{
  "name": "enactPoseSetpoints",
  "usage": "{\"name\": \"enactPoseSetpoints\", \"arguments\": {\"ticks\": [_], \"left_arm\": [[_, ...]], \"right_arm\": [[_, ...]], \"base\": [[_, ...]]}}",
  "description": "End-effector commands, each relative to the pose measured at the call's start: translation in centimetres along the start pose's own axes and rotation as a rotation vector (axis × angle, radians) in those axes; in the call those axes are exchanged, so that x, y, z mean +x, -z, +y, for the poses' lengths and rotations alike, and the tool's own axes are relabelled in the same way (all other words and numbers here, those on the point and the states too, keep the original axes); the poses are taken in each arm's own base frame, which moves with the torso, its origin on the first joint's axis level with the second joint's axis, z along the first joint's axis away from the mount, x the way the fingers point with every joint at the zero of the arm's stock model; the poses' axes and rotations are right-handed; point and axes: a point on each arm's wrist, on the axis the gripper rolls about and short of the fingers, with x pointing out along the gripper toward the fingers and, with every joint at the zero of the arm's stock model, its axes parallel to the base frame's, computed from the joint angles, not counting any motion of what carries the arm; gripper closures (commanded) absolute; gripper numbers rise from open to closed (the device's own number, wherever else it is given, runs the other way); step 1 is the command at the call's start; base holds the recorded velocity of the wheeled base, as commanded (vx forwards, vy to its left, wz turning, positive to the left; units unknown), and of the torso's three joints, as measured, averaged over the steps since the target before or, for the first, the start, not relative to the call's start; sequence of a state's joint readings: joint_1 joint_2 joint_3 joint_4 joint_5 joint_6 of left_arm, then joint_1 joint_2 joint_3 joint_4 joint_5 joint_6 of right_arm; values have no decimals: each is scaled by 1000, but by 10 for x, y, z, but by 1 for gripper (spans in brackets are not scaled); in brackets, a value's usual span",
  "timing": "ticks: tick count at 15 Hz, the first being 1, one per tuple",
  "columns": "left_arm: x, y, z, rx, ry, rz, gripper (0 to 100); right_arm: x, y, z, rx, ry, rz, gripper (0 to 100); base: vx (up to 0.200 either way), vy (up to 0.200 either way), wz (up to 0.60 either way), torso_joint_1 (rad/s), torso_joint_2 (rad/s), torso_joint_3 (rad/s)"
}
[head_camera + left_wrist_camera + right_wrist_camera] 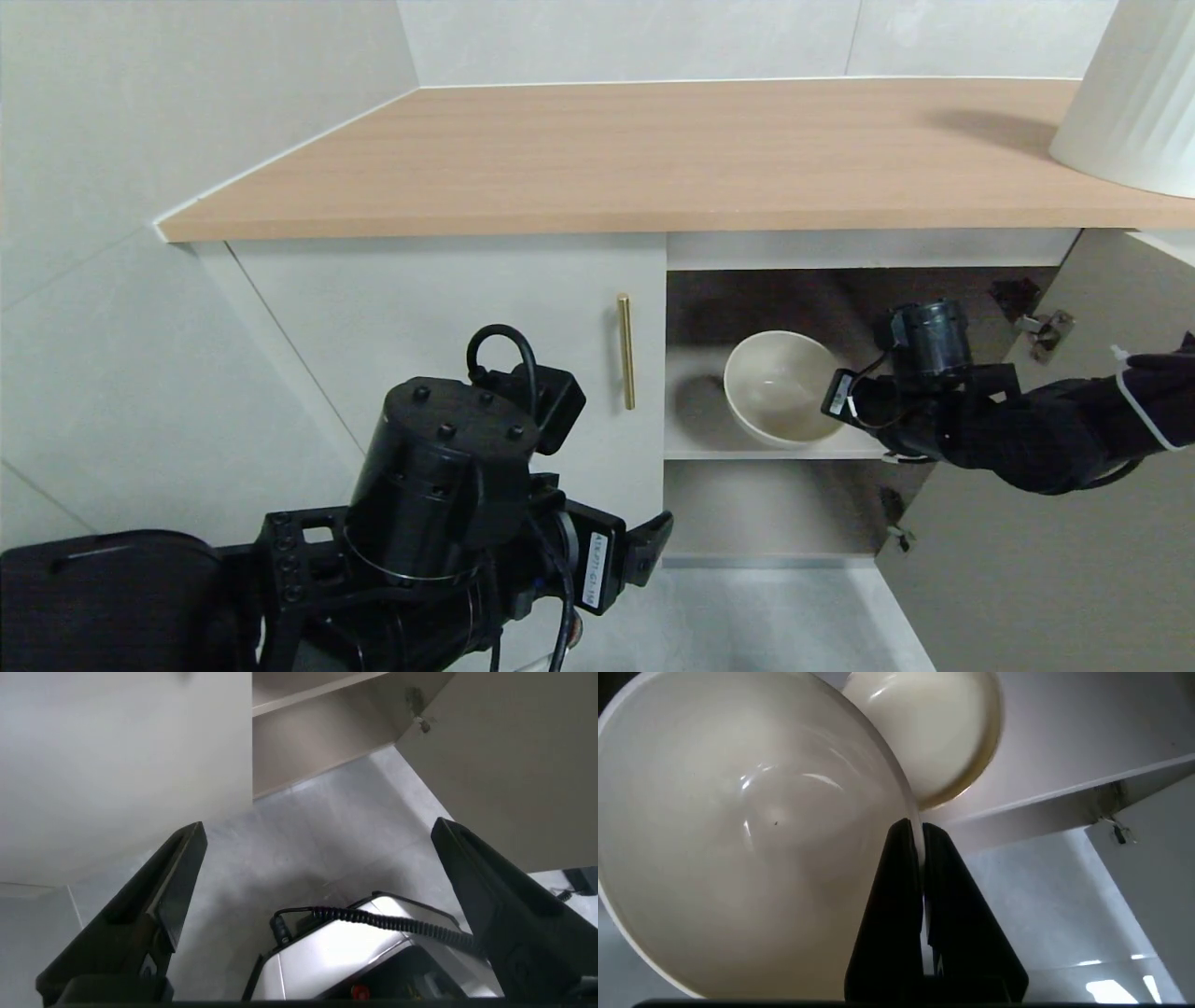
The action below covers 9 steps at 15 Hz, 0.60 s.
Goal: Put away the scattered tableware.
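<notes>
A cream bowl hangs tilted inside the open cabinet, just above its middle shelf. My right gripper is shut on the bowl's rim from the right. In the right wrist view the fingers pinch the rim of the bowl, and a second cream dish sits beyond it on the shelf. My left gripper is open and holds nothing; it hangs low in front of the closed left door, over the floor.
The wooden countertop carries a white ribbed object at its right end. The closed door has a brass handle. The open right door swings out beside my right arm. A lower cabinet compartment lies under the shelf.
</notes>
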<state>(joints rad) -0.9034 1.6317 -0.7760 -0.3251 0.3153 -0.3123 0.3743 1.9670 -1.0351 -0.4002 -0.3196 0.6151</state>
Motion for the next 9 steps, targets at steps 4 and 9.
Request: {"name": "enactPoseSetpoints", "arguments": {"ticks": [4,9], "left_arm": [[-2,-2,0,-3,2,-8,0],[-3,-2,0,-4,3,-10,0]], "right_arm": [[28,-7,-8,77,43,-20,100],[56,-6,-11,112,118,-62,100]], "base": [[0,0,0,0,0,0],[0,0,0,0,0,0]]}}
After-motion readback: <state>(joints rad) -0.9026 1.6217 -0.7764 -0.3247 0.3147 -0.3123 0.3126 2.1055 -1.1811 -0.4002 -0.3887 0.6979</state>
